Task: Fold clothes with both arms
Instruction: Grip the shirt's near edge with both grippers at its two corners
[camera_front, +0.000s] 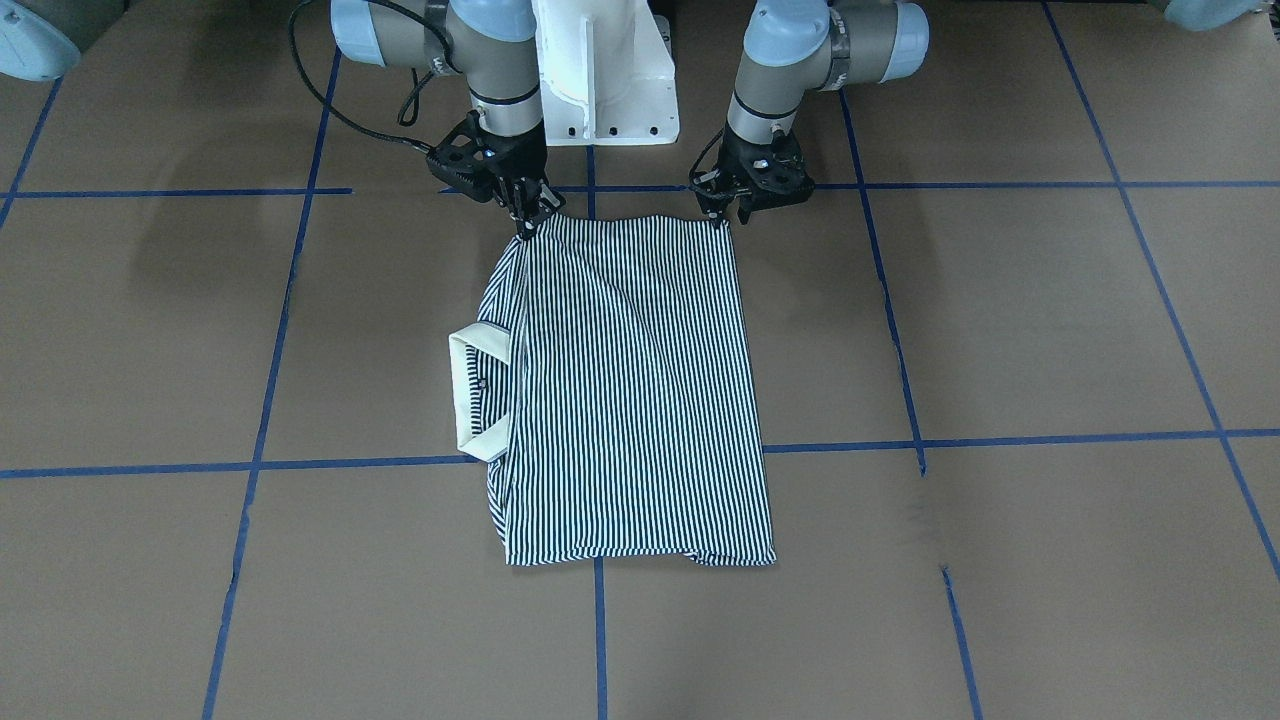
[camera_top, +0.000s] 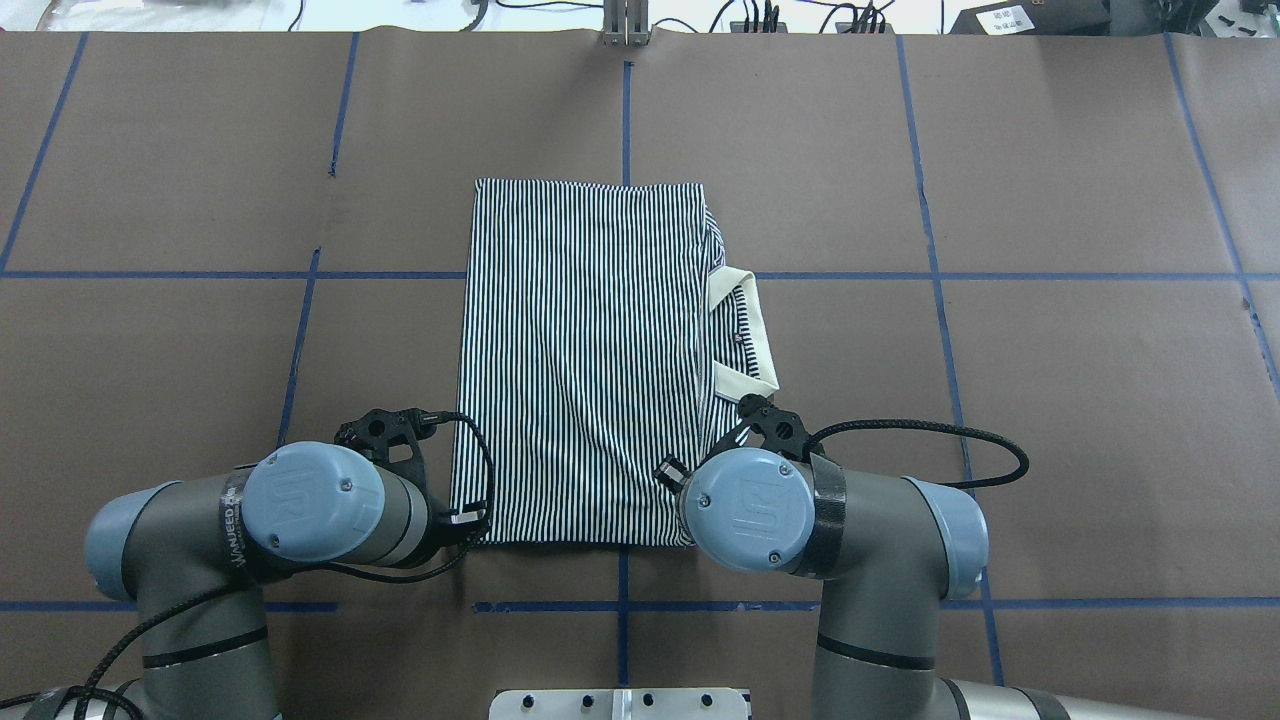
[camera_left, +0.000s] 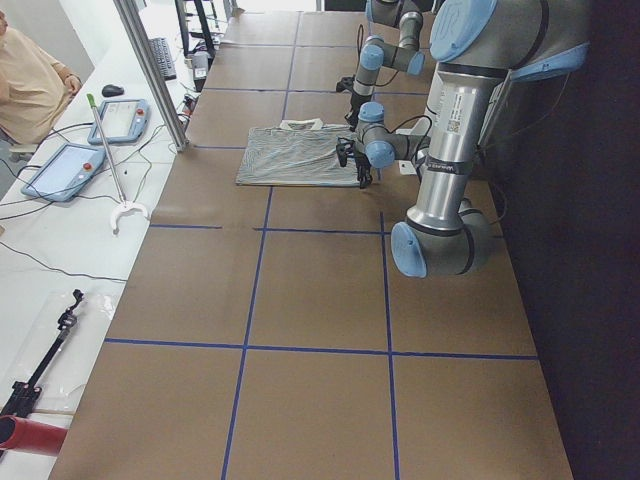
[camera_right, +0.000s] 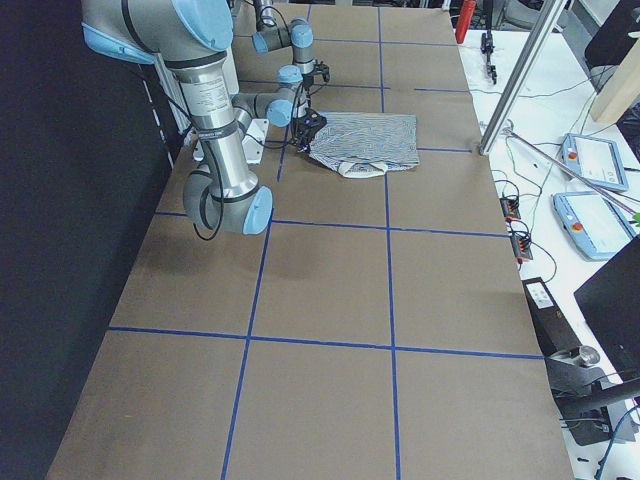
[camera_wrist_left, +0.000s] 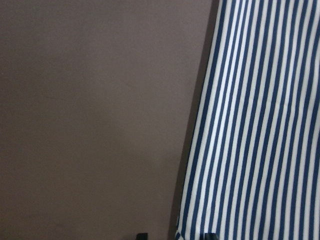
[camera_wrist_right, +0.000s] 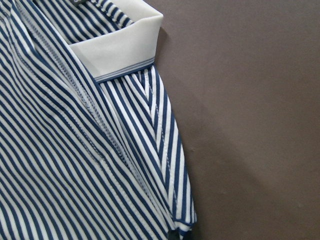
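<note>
- Overhead exterior: fixed high behind the white base (camera_top: 620, 703), facing forward and down; the whole striped shirt (camera_top: 580, 370) sits mid-frame.
- Front-facing exterior: across the shirt from the base, looking back and steeply down — it shares the whole shirt with the overhead, turned end for end.
- Exterior left: far off, on the shirt's side away from its collar (camera_top: 745, 330); the shirt is small.
- Exterior right: equally distant, on the collar side.
- Left wrist: very close, looking down on the shirt's collarless edge.
- Right wrist: very close — over the collar-side edge, which the overhead also shows.
</note>
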